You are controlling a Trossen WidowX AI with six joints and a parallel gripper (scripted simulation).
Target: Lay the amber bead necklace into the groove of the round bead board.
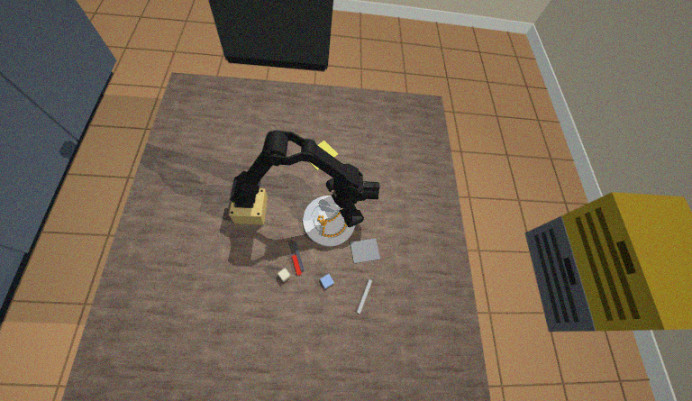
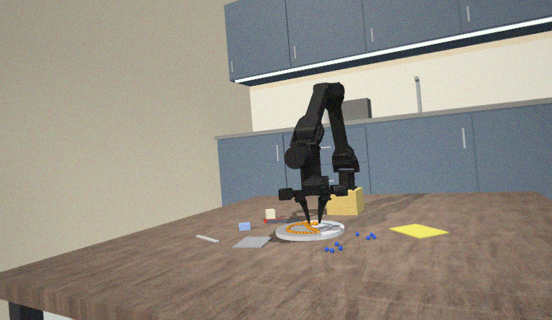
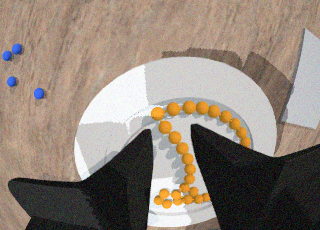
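The round white-grey bead board (image 1: 310,232) (image 2: 285,236) (image 3: 200,75) lies flat on the table. The amber bead necklace (image 1: 333,235) (image 2: 302,232) (image 3: 202,108) lies on it. In the wrist view one stretch curves along the groove at the upper right, another cuts inward across the middle, and several beads bunch near the bottom. My gripper (image 2: 314,223) (image 3: 171,133) is partly open, pointing down just over the board. In the wrist view its fingertips stand on both sides of the inward stretch, with gaps to the beads. The right finger hides part of the necklace.
Loose blue beads (image 2: 336,244) (image 3: 39,93) and a yellow sheet (image 1: 327,148) (image 2: 419,231) lie beside the board. A grey square (image 1: 365,250) (image 2: 251,241) lies close to it. A blue cube (image 1: 327,280), cream cube (image 1: 283,275), red-and-dark piece (image 1: 296,264) and pale bar (image 1: 364,296) lie around.
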